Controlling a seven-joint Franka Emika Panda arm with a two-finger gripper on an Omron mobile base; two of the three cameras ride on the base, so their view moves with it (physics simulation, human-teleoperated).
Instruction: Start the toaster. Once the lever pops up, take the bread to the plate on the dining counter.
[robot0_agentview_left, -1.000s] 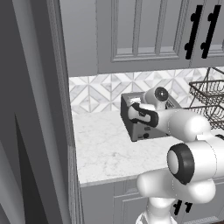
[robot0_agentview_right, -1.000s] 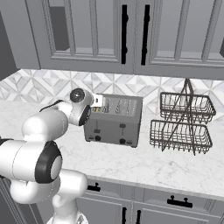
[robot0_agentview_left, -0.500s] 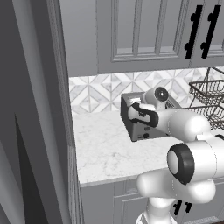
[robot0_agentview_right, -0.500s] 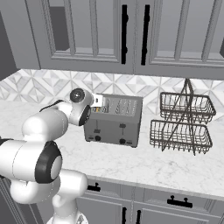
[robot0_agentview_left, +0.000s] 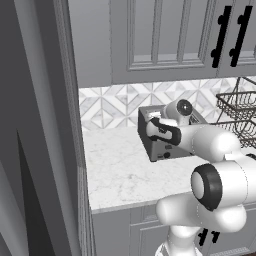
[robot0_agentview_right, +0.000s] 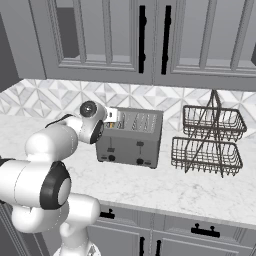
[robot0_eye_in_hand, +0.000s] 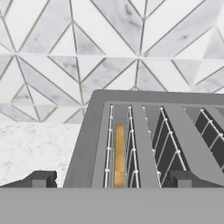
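Note:
The dark grey toaster stands on the marble counter against the tiled wall, and its left end shows beside my arm. The bread, a tan slice, sits low in the left slot between the wire guides. Small black controls and the lever sit on the front face. My gripper hovers over the toaster's left end. It is open, the fingertips wide apart with nothing between them. The hand is at the top left corner of the toaster, and it also shows from the left side.
A two-tier wire basket rack stands right of the toaster. Grey wall cabinets hang overhead. A tall grey panel bounds the counter on the left. The marble counter lies bare in front of the toaster.

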